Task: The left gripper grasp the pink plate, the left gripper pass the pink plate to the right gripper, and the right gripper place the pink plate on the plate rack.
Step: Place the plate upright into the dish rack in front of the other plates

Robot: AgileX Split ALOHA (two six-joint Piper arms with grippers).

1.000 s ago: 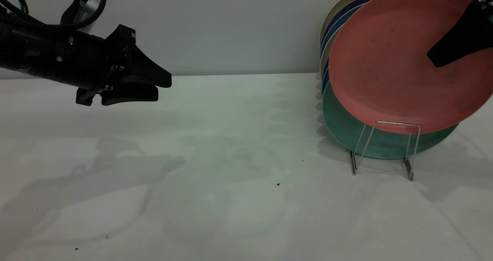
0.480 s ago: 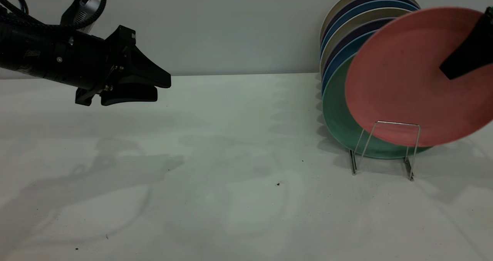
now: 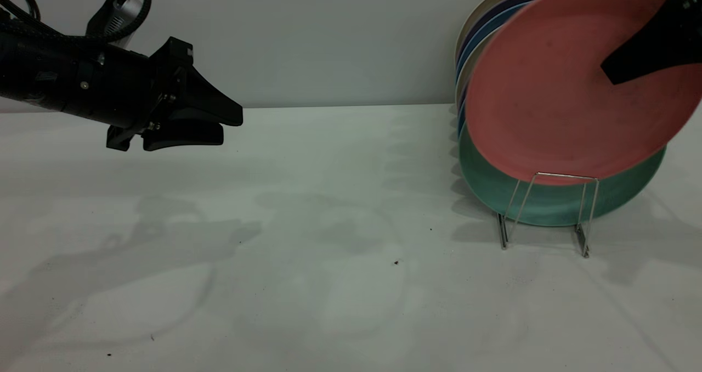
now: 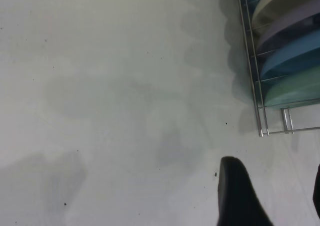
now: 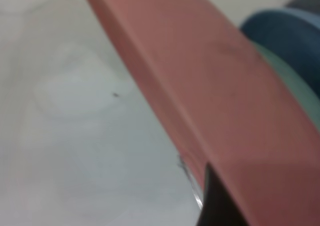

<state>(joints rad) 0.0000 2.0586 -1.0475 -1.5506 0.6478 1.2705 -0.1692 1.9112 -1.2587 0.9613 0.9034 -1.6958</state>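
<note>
My right gripper (image 3: 611, 74) is shut on the pink plate (image 3: 548, 86), one black finger lying across its face at the upper right. It holds the plate tilted, in front of the racked plates, with the lower rim just at the top of the front loop of the plate rack (image 3: 548, 210). In the right wrist view the pink plate (image 5: 210, 86) runs edge-on past my finger (image 5: 215, 206). My left gripper (image 3: 227, 125) hovers open and empty above the table at the far left; its wrist view shows the gripper (image 4: 274, 168) with jaws apart over bare table.
The rack holds a mint-green plate (image 3: 548, 204) at the front, with several blue, purple and cream plates (image 3: 482, 26) behind it. The left wrist view shows the rack (image 4: 260, 101) and its plates (image 4: 295, 89) edge-on. Table (image 3: 329, 224).
The pink plate dipped down and to the right half a second ago, and has now come back up and to the left in my right gripper. The left arm has not moved.
</note>
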